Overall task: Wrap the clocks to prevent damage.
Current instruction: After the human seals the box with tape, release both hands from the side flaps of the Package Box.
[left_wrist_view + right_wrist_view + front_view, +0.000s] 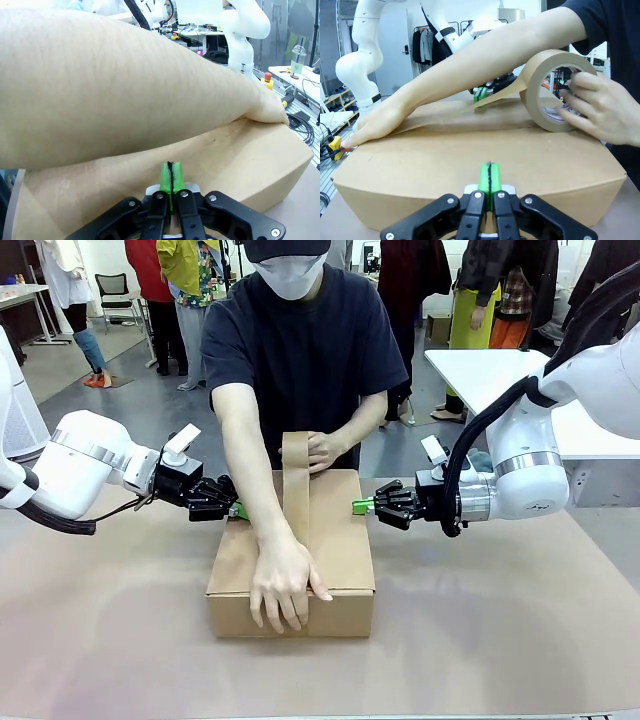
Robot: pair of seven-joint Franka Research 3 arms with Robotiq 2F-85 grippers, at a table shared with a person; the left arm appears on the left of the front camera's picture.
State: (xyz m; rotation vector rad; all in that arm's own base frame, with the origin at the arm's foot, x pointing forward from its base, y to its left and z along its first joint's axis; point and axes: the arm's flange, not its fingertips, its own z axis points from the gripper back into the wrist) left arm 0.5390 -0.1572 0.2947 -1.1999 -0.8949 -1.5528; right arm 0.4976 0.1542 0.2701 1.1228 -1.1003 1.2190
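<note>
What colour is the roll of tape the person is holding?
Brown, like the box; the tape roll shows best in the right wrist view.

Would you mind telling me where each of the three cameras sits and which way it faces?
Front view: fixed between the arms, facing the person across the table; both arms show, left gripper and right gripper shut, over the cardboard box's top edges.
Left wrist view: along the left gripper at the box, under the person's forearm.
Right wrist view: along the right gripper over the box to the tape roll.
Shared: both wrist views show the box.
</note>
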